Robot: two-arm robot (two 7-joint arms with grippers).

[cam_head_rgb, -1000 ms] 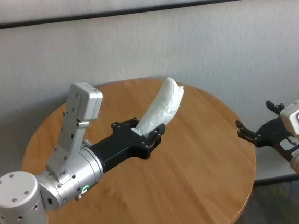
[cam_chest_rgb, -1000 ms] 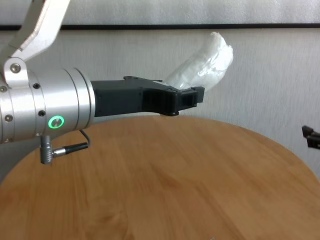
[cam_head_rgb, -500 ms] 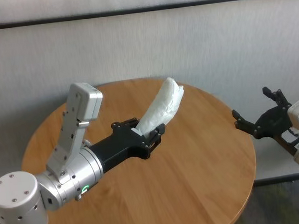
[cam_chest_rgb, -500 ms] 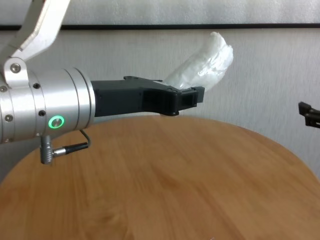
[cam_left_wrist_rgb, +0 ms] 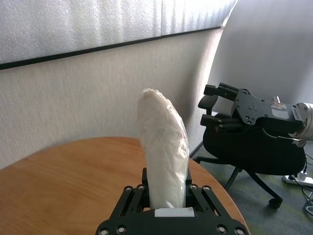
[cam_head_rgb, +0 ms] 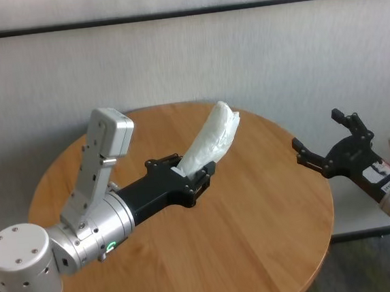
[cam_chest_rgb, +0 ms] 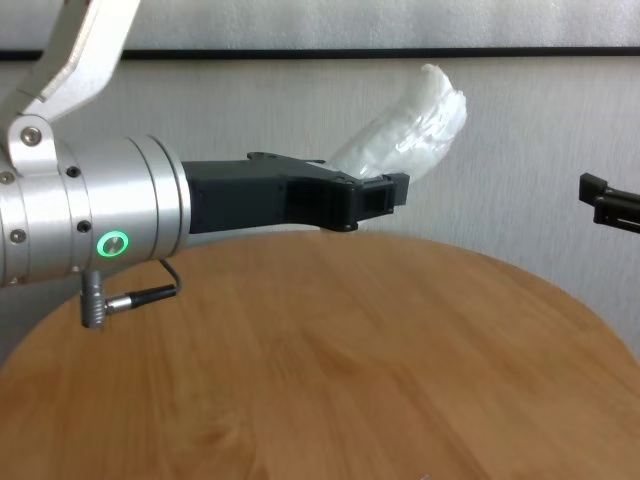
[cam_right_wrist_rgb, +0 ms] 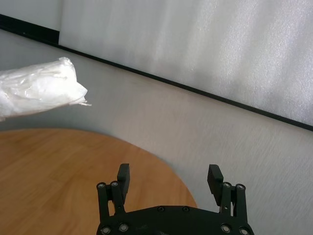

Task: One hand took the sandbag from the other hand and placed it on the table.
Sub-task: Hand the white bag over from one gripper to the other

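My left gripper (cam_head_rgb: 196, 173), on the green-ringed wrist, is shut on the lower end of the white sandbag (cam_head_rgb: 215, 139) and holds it tilted up above the middle of the round wooden table (cam_head_rgb: 257, 236). The sandbag also shows in the left wrist view (cam_left_wrist_rgb: 164, 147), the chest view (cam_chest_rgb: 410, 130) and the right wrist view (cam_right_wrist_rgb: 36, 93). My right gripper (cam_head_rgb: 321, 142), on the blue-ringed wrist, is open and empty. It hangs in the air off the table's right edge, well apart from the sandbag. It also shows in the right wrist view (cam_right_wrist_rgb: 168, 180) and the left wrist view (cam_left_wrist_rgb: 215, 105).
A grey wall stands behind the table. A black office chair (cam_left_wrist_rgb: 254, 152) stands on the floor beyond the table's right side, below my right gripper.
My right gripper has risen and moved left toward the table and the sandbag, its fingers still open. The left arm and the sandbag have not moved.
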